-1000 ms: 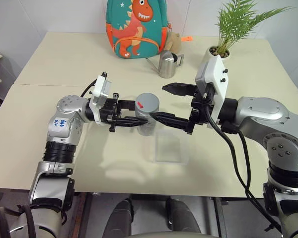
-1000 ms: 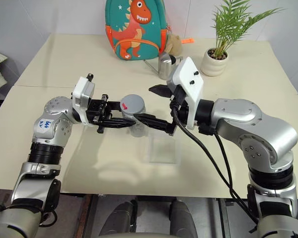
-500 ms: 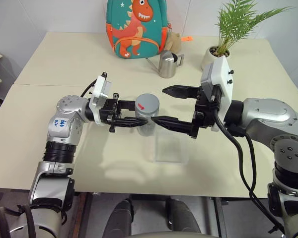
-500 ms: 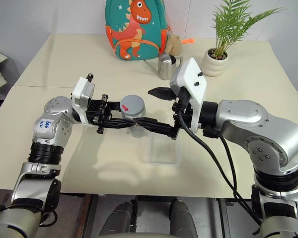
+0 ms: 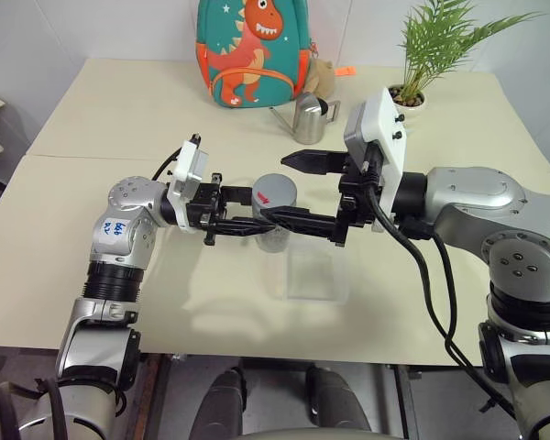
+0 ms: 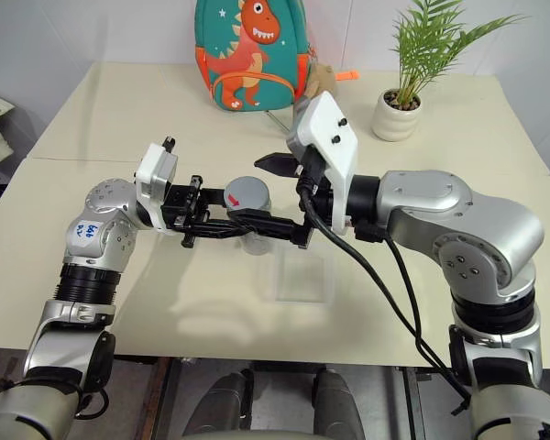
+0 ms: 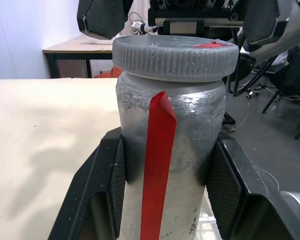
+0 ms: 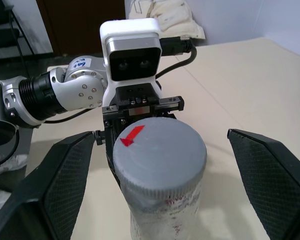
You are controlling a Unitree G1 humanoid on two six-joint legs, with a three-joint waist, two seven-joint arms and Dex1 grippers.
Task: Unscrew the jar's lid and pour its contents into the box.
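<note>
now the right gripper (image 5: 298, 188) sits further toward the robot's left than a second ago, so its two black fingers flank the round flat grey screw lid (image 5: 275, 191) with the small red mark on top; half a second back it had drawn away to the right, clear of the lid. the small whitish cylindrical jar (image 7: 167, 165) with the red strip on its side has not shifted, held upright above the cream table (image 5: 101, 119).

the left gripper (image 5: 247, 221) is clamped on the jar's body below the lid, its padded fingers (image 7: 107, 190) pressed against both sides. the right gripper's jaws are spread wide, one finger (image 8: 65, 175) on each side of the lid with a clear gap to it, touching nothing.

the shallow clear plastic rectangular box (image 5: 313, 272) lies on the table just in front of and to the right of the jar. the jar's contents cannot be made out through its frosted wall.
</note>
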